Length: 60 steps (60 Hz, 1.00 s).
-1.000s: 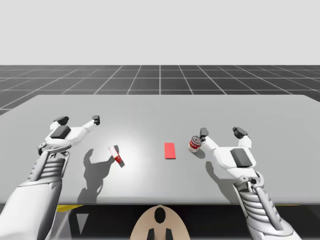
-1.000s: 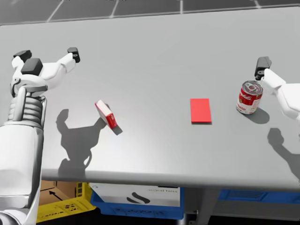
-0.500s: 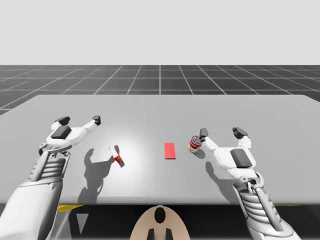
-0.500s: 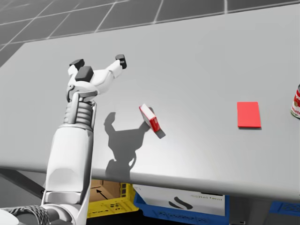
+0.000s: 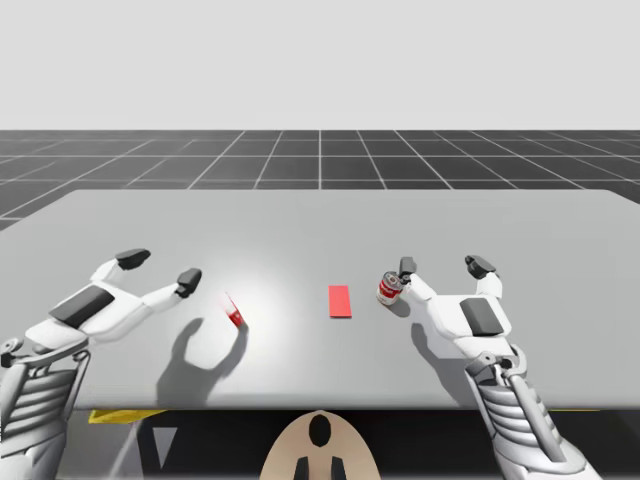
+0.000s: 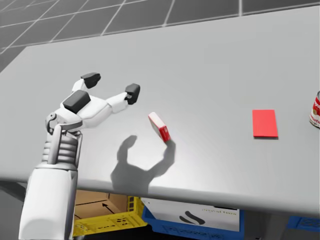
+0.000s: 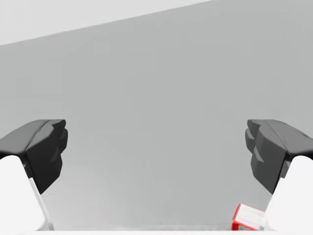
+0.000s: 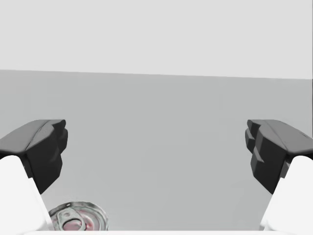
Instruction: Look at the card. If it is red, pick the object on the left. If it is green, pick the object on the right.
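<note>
My left gripper [image 5: 160, 269] hovers over the left part of the table [image 5: 320, 215], fingers spread wide, holding and touching nothing. The red box [image 5: 234, 313] lies just beside it toward the middle, off its inner finger rather than ahead between the two. The box stands on edge, leaning, its long side slanting from far-left to near-right in the head view. My left arm is by far the nearer, and I judge it must shift sideways over the box. The card [image 5: 340, 301] at the centre is red, so the box is the target. Further right, the red-and-white can [image 5: 390, 288] stands just beside one finger of my right gripper [image 5: 442, 266], likewise wide open and empty
</note>
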Available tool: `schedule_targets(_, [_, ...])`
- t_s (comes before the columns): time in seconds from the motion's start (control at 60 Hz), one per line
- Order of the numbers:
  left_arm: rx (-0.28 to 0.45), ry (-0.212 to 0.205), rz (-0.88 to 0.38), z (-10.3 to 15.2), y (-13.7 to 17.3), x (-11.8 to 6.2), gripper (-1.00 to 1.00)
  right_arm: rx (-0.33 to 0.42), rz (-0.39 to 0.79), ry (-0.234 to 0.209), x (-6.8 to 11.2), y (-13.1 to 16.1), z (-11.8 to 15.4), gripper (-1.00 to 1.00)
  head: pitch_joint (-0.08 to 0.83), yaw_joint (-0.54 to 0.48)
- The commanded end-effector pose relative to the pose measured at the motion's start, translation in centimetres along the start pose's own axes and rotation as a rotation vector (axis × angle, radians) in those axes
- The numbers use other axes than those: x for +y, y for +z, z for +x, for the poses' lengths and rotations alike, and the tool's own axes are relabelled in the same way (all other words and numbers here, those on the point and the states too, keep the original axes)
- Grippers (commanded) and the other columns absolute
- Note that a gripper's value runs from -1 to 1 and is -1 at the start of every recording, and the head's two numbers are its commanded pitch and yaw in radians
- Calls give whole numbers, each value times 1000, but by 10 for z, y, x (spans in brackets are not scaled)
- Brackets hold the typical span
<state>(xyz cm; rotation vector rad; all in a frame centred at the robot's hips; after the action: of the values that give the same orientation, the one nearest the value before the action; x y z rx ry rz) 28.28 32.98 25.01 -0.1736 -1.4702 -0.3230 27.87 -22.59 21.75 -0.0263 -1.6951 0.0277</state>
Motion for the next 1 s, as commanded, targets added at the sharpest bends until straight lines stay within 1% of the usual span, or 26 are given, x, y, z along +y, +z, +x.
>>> schedule_targets(0.017, [123, -64, -169, -30, 31, -1, -1000, 3, -7, -21, 3, 1, -1, -1000, 693, 337])
schedule_targets(0.067, [161, -43, -196, -40, 36, 0, -1000, 1, -9, -21, 3, 0, -1, -1000, 691, 335])
schedule_targets(0.133, [190, -18, -245, -52, 40, -2, -1000, -3, -10, -23, 3, 0, 0, -1000, 688, 331])
schedule_targets(0.167, [201, 6, -265, -58, 42, -3, -1000, -5, -10, -23, 3, 1, 0, -1000, 685, 331])
schedule_targets(0.183, [203, 8, -270, -60, 42, -4, -1000, -6, -9, -24, 3, 1, 1, -1000, 684, 332])
schedule_targets(0.233, [219, 36, -294, -68, 42, -6, -1000, -11, -9, -25, 3, 1, 2, -1000, 680, 334])
schedule_targets(0.3, [219, 52, -307, -80, 36, -12, -1000, -15, -8, -28, 2, 2, 3, -1000, 671, 341])
schedule_targets(0.35, [219, 48, -306, -83, 33, -14, -1000, -16, -7, -28, 2, 2, 4, -1000, 669, 345])
schedule_targets(0.383, [233, 54, -311, -87, 28, -17, -1000, -16, -6, -29, 2, 2, 4, -1000, 667, 349])
schedule_targets(0.5, [259, 56, -318, -93, 12, -22, -1000, -17, -5, -31, 2, 2, 4, -1000, 667, 357])
schedule_targets(0.55, [272, 49, -318, -95, 4, -25, -1000, -17, -5, -31, 2, 2, 4, -1000, 670, 360])
schedule_targets(0.683, [275, 36, -305, -96, -12, -28, -1000, -15, -1, -29, 2, 2, 4, -1000, 675, 362])
schedule_targets(0.733, [279, 49, -308, -95, -18, -29, -1000, -15, 0, -28, 2, 2, 4, -1000, 677, 363])
schedule_targets(0.767, [279, 45, -307, -96, -21, -29, -1000, -14, 1, -28, 2, 2, 3, -1000, 677, 363])
schedule_targets(0.817, [288, 51, -312, -95, -25, -30, -1000, -14, 1, -27, 2, 2, 3, -1000, 678, 363])
schedule_targets(0.867, [293, 42, -310, -96, -30, -32, -1000, -13, 1, -28, 2, 2, 3, -1000, 679, 362])
schedule_targets(1.0, [307, 53, -314, -95, -42, -36, -1000, -14, 0, -28, 2, 2, 3, -1000, 680, 360])
